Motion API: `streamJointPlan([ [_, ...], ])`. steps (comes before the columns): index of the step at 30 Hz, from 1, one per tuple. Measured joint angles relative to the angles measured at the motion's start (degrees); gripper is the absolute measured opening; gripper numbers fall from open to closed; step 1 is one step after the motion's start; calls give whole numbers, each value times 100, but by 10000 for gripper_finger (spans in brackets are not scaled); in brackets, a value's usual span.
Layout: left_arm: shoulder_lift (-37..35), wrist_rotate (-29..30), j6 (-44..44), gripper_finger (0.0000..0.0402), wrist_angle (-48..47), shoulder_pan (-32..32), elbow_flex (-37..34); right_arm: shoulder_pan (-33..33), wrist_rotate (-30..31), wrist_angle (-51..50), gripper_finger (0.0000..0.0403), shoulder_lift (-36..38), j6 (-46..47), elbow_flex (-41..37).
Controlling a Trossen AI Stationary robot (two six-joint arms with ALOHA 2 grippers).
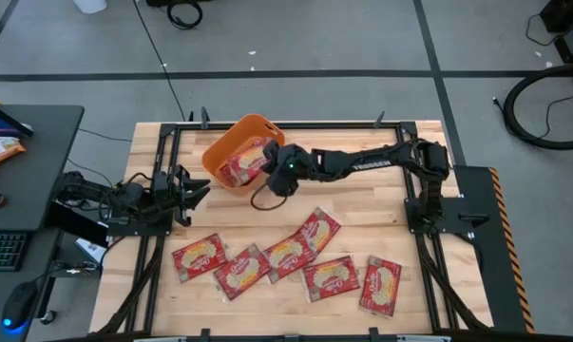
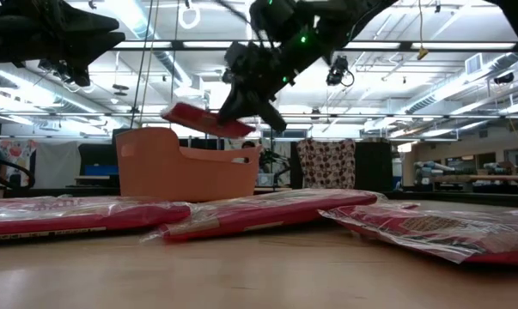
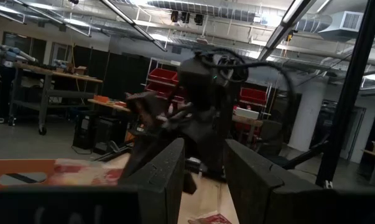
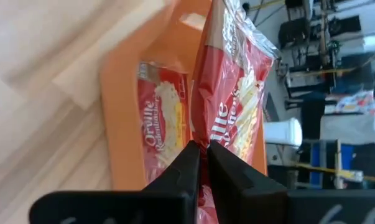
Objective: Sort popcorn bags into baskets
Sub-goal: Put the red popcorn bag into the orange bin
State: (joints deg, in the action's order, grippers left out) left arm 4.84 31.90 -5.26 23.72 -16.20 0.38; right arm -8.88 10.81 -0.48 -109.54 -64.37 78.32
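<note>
A red popcorn bag (image 4: 227,93) is hanging over the orange basket (image 1: 231,142), pinched by its edge between the fingers (image 4: 175,177) of the right gripper (image 1: 270,169). The fingers are standing almost shut, with only the thin edge of the packet between them. In the low view the bag is tilting above the basket's rim, not yet inside. At least one more red bag (image 4: 162,124) is lying flat on the basket floor just under it.

The basket is sitting near the far edge of the wooden tabletop (image 1: 381,209). Nearer than the basket, six more popcorn bags (image 1: 286,255) are lying in a loose row, some overlapping their neighbours.

The main risk, judging from this moment: the bag is being held by a slim margin of film, so it may be slipping or swinging as it is let go. Because it is hanging close to the basket's near wall, a release here could be leaving it draped over the rim or dropping it on the tabletop outside. The gripper is also close to the wall, so a downward move could be nudging the light basket out of place.

The left gripper (image 1: 186,190) is waiting to the left of the basket, well apart from it, with its fingers parted and holding nothing.
</note>
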Motion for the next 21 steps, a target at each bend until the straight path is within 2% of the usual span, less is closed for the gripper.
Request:
streamJointPlan([
  [5, 2, 56, 45, 117, 37, 0, 0, -90, 110, 233, 32, -337, -288, -1],
  [14, 78, 169, 71, 117, 33, 2, 0, -90, 190, 527, 35, -1045, -833, 621],
  [21, 76, 175, 55, 117, 37, 2, 0, -132, 776, 479, 79, -1577, -768, 989],
])
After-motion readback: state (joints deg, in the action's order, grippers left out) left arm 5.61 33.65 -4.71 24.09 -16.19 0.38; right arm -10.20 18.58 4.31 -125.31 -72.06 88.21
